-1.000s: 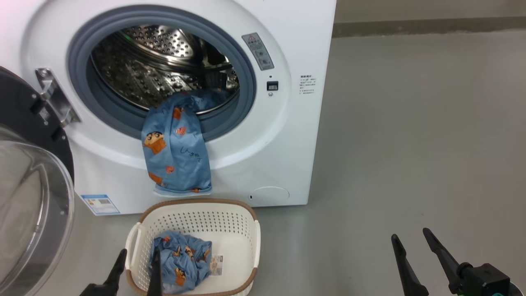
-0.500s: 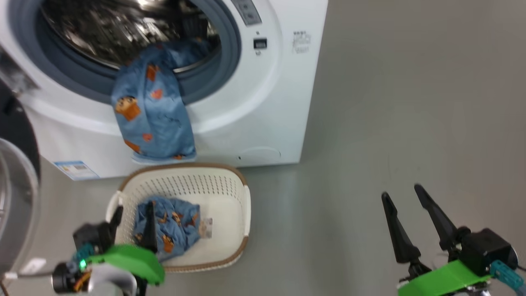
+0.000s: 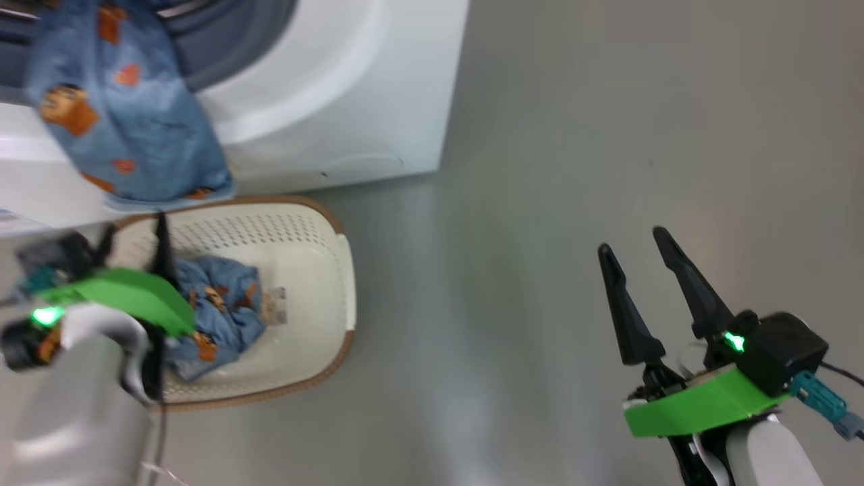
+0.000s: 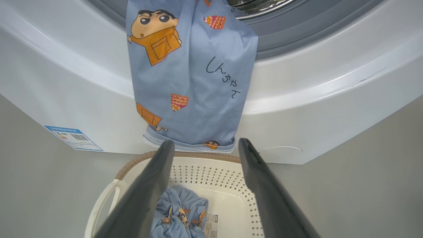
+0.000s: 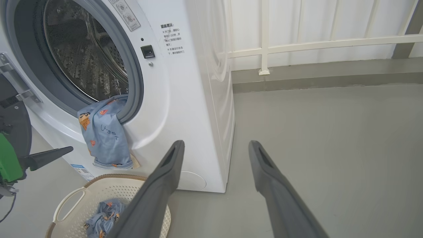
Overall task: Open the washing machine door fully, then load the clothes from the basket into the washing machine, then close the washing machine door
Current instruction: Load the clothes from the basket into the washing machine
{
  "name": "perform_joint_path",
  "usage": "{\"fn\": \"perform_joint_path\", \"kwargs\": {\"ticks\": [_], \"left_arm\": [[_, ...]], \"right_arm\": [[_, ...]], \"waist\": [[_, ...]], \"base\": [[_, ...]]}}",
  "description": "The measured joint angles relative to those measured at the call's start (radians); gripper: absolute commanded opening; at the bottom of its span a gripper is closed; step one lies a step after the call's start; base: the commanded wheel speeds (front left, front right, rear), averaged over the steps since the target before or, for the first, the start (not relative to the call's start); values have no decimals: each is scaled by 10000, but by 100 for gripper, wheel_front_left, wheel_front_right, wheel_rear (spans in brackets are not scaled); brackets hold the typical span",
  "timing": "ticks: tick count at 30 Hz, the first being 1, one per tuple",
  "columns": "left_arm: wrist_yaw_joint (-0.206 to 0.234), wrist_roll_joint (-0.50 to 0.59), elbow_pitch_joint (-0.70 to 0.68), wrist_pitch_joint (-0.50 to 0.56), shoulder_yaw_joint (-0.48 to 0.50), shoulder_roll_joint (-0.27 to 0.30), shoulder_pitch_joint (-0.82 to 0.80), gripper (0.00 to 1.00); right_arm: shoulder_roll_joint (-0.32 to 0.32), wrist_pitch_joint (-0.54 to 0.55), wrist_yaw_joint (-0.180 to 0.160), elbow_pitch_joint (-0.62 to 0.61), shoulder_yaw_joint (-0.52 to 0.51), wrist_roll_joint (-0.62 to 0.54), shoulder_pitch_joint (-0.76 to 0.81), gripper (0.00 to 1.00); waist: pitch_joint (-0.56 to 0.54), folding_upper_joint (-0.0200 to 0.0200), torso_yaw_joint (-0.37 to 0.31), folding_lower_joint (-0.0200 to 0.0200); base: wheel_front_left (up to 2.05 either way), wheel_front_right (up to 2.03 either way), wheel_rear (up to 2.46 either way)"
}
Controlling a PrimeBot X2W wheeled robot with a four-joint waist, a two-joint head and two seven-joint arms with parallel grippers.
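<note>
The washing machine point(image 3: 378, 101) stands at the upper left of the head view. One light blue printed garment point(image 4: 188, 82) hangs out of the drum point(image 5: 86, 59) over the grey ring, its hem just above the basket point(image 3: 324, 223). More of the clothes point(image 3: 216, 304) lie bunched in the basket's left half. My left gripper point(image 3: 133, 229) hovers open over that side of the basket, with nothing between its fingers. My right gripper point(image 3: 631, 241) is open and empty above bare floor, well to the right. The door point(image 5: 16, 122) stands swung open at the machine's left.
Grey floor point(image 3: 540, 169) stretches right of the machine and basket. A white railing point(image 5: 314, 43) and a low kerb run along the far wall. A blue sticker point(image 4: 72, 137) marks the machine's lower front.
The head camera has swung down and to the right, so the machine and basket have slid up and left in the picture. Both grippers stay open. The clothes have not moved.
</note>
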Motion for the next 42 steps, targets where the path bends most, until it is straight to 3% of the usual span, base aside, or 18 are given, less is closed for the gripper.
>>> {"fn": "perform_joint_path", "kwargs": {"ticks": [14, 22, 23, 25, 26, 32, 42], "left_arm": [[-150, -207, 1758, 437, 600, 1361, -2452, 100], [-138, -263, 2073, 876, 658, 1737, -3233, 100], [-138, -261, 2079, 930, 652, 1772, -3319, 93], [-138, -259, 2098, 1058, 608, 1858, -3481, 35], [-138, -259, 2098, 1104, 589, 1896, -3535, 0], [-163, -226, 2115, 1576, 364, 1975, -3683, 0], [-779, -157, 1404, 3030, -171, 2242, -3659, 0]], "right_arm": [[63, -598, 0, 894, 593, 407, -1143, 100], [104, -640, 0, 1080, 740, 600, -1348, 100], [105, -640, 0, 1099, 742, 633, -1348, 100], [109, -640, 0, 1108, 744, 654, -1349, 100], [115, -640, 0, 1108, 744, 654, -1351, 100], [146, -640, 0, 1103, 729, 656, -1353, 100], [176, -685, 0, 1074, 562, 652, -1349, 100]], "waist": [[1742, 0, -1298, 0], [2226, 0, -1745, 0], [2263, 0, -1777, 0], [2317, 0, -1831, 0], [2336, 0, -1850, 0], [2340, 0, -1831, 0], [2176, 0, -1506, 0]], "base": [[0, 0, 0], [0, 0, 0], [0, 0, 0], [0, 0, 0], [0, 0, 0], [0, 0, 0], [0, 0, 0]]}}
